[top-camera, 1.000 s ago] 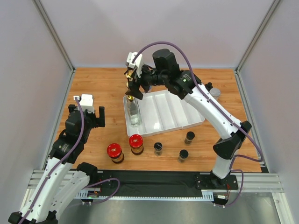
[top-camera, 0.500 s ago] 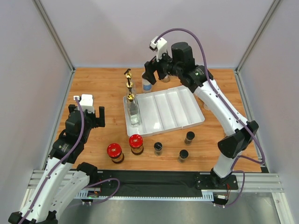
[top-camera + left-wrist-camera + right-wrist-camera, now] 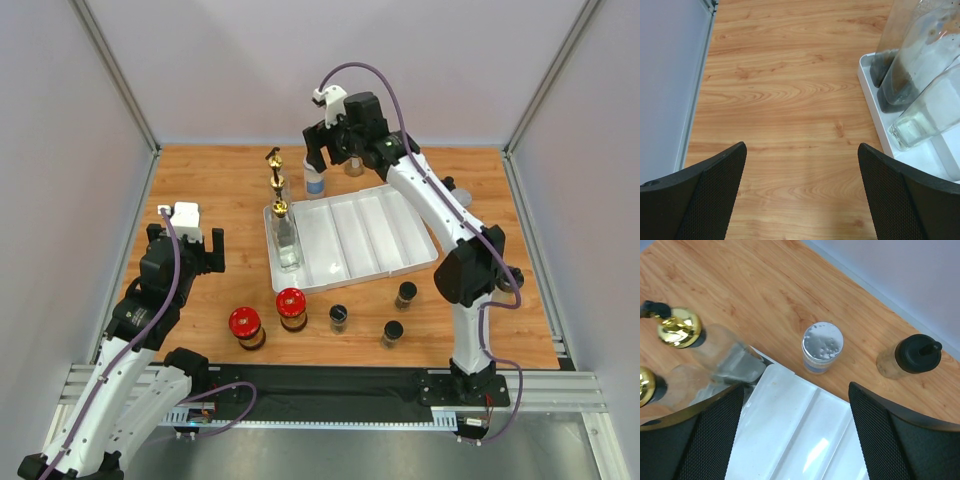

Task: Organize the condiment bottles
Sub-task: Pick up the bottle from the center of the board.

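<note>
Right gripper (image 3: 796, 390) hung over the white tray's (image 3: 400, 250) far-left corner, jaws spread, empty; silver-lidded jar (image 3: 823, 342) stood on the table just beyond. Left gripper (image 3: 801, 147) was wide open, empty, left of the tray. Gold-spouted bottles (image 3: 285, 240) stood in the leftmost compartment; red-lidded jars (image 3: 245, 322) and black-capped spice jars (image 3: 339, 316) sat nearside.

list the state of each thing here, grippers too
left gripper: open, empty
right gripper: open, empty
tray: left compartment filled, others empty
gold-spouted bottles: upright, in tray's left compartment
red-lidded jars: upright, lidded, on table
black-capped jars: upright, capped, on table
silver-lidded jar: upright, closed, beyond tray
</note>
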Robot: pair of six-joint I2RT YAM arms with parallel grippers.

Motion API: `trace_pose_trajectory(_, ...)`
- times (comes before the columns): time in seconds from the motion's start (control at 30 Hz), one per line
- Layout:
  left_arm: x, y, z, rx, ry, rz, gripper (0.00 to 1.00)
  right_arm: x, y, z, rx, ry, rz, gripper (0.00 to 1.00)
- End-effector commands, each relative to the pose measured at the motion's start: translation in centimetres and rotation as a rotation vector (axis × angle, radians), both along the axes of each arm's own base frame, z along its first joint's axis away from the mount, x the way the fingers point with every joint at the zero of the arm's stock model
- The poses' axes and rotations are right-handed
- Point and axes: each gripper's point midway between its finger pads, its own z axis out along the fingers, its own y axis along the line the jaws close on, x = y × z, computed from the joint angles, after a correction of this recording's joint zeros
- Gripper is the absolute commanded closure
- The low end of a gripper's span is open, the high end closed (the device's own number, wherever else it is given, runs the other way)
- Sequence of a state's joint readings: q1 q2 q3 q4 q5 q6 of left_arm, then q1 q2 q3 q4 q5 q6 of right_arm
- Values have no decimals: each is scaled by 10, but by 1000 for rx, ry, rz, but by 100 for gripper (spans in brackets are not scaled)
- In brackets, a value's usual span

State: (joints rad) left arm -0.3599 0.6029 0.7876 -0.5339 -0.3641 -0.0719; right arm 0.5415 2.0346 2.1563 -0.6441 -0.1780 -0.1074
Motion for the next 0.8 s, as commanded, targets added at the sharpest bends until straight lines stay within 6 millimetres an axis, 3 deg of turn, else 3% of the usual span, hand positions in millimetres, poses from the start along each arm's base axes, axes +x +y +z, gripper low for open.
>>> trace_pose_trajectory(0.0, 3, -3, 4, -1, -24, -17, 0, 22, -6, 3, -7, -29, -95, 12)
trace_pose_trajectory(0.13, 3, -3, 3, 1, -21, -17, 0, 39, -4, -30, -37, 11, -117, 12)
trace_pose_trajectory(0.37, 4, -3, 1, 6, -14, -16, 0, 61, 0, -69, -46, 58, -131, 12)
trace_pose_trajectory(0.77, 7, -4, -3, 14, 3, -15, 0, 84, 14, -107, -37, 67, -129, 12)
